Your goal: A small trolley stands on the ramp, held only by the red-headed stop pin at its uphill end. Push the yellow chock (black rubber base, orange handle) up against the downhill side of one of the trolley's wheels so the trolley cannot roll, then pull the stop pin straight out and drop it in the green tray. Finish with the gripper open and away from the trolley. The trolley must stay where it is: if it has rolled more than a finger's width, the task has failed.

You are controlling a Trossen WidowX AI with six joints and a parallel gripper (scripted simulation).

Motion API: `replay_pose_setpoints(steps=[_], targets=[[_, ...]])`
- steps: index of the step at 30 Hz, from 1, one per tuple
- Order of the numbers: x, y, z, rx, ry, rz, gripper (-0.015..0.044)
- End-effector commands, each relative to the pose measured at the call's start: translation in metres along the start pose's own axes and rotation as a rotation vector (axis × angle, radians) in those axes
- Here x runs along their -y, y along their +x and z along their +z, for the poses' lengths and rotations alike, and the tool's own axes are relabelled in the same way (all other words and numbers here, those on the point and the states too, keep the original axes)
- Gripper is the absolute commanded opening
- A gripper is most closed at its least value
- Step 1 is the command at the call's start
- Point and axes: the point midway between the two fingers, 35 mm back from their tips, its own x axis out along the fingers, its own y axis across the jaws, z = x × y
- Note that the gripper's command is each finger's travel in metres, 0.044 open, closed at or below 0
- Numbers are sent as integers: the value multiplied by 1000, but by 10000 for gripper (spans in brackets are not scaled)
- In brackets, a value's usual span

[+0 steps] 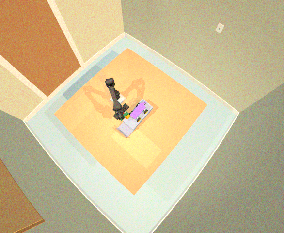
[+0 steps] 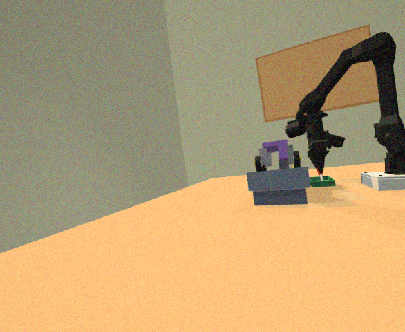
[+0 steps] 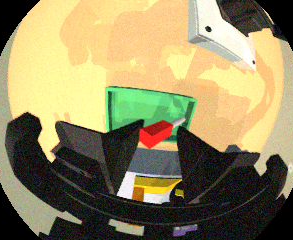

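The gripper (image 1: 122,115) (image 2: 320,173) (image 3: 161,126) stands part-spread, pinching nothing, its fingertips either side of the red-headed stop pin (image 1: 123,113) (image 2: 321,176) (image 3: 156,133), which tilts at the green tray (image 1: 125,115) (image 2: 330,183) (image 3: 136,102) (whether it's fully settled inside, I can't tell). Best to let it settle, then lift slowly straight up, avoiding the head and the chocked-looking trolley (image 1: 137,110) (image 2: 274,145) (image 3: 186,230).
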Motion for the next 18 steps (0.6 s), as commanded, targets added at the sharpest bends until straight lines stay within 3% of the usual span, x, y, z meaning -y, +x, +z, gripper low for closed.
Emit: replay_pose_setpoints(steps=[1,18], targets=[[-3,1,0,1,-6,5,190],[-11,5,-1,1,-6,6,190]])
